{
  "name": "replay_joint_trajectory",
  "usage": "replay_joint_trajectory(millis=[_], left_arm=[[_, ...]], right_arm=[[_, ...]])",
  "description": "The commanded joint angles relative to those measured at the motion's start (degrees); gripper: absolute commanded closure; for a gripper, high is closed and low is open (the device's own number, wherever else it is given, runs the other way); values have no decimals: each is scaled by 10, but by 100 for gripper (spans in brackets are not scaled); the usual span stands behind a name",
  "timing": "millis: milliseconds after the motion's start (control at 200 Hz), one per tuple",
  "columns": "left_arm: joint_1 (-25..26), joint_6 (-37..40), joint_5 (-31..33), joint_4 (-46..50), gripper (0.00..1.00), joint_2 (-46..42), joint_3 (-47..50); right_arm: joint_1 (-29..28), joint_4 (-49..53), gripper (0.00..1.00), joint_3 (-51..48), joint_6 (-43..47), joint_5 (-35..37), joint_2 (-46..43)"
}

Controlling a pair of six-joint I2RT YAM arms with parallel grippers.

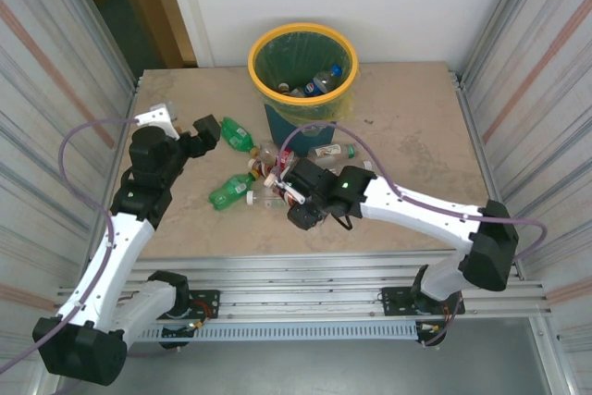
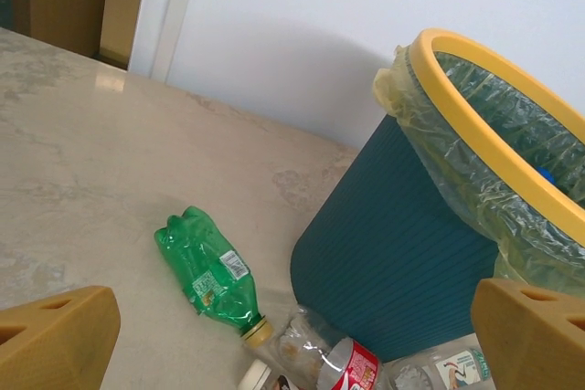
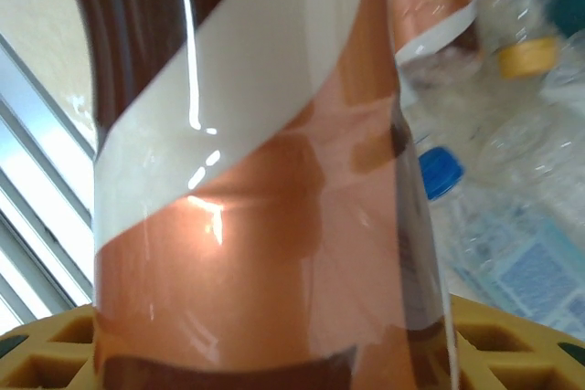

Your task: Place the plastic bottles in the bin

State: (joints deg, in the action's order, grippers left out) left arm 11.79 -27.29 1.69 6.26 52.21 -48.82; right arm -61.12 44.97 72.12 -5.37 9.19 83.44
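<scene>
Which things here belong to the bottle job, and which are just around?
Job: bin, brown bottle in the right gripper, far green bottle, near green bottle, clear bottles by the bin, bottles inside the bin.
Just around: table, metal rails, side walls.

Top view looks down from behind the arms. Left wrist view, low, shares its round teal yellow-rimmed plastic bin (image 1: 255, 67) (image 2: 402, 244), here on the right. Right wrist view hugs a brown plastic bottle (image 3: 247, 226).

Upright yellow-rimmed teal bin (image 2: 411, 253), plastic bottles (image 1: 229, 193) strewn just before it
</scene>
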Motion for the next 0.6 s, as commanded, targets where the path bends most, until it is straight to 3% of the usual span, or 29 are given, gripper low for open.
replay_joint_trajectory(millis=[0,341,596], left_arm=[[-5,-8,18,5,1,-12,9],[-7,-14,12,6,1,-12,15],[-7,-17,10,6,1,-8,19]], right_arm=[[-3,-24,62,25,-6,35,-40],[-1,-85,65,50,0,95,-113],[36,-130,65,104,36,96,-120]])
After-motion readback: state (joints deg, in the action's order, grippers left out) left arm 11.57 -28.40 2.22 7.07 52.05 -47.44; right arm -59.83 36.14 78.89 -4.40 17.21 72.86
